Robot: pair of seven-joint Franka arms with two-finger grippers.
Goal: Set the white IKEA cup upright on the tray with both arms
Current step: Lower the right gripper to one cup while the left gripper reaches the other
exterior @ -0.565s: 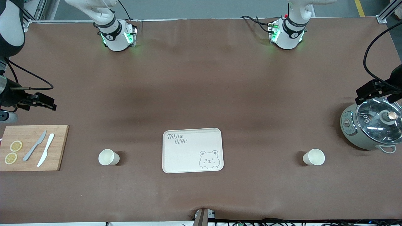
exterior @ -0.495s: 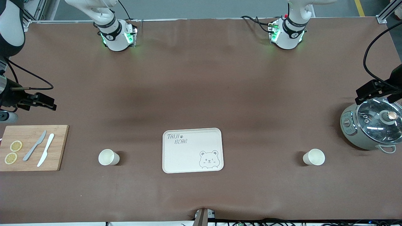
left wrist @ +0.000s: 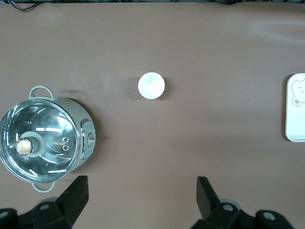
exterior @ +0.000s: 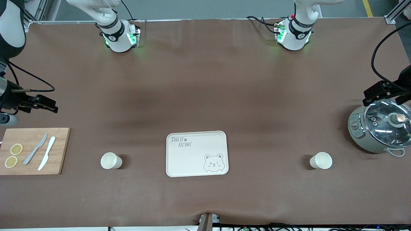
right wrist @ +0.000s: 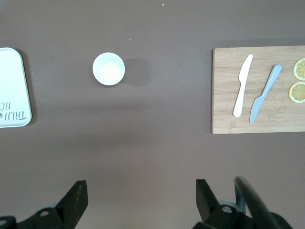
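Note:
The cream-white tray (exterior: 196, 153) with the bear print lies in the middle of the table, near the front camera. Two white cups stand upright beside it: one (exterior: 111, 160) toward the right arm's end, one (exterior: 321, 160) toward the left arm's end. My right gripper (exterior: 51, 107) is open and empty, high over bare table by the cutting board; its wrist view shows the cup (right wrist: 109, 68) and the tray's end (right wrist: 13, 88). My left gripper (exterior: 369, 96) is open and empty, high by the pot; its wrist view shows the cup (left wrist: 151, 86) and the tray's edge (left wrist: 296, 107).
A wooden cutting board (exterior: 59, 150) with two knives and two lemon slices lies at the right arm's end. A grey-green pot with a glass lid (exterior: 380, 130) stands at the left arm's end, partly under the left gripper. Black cables hang by both wrists.

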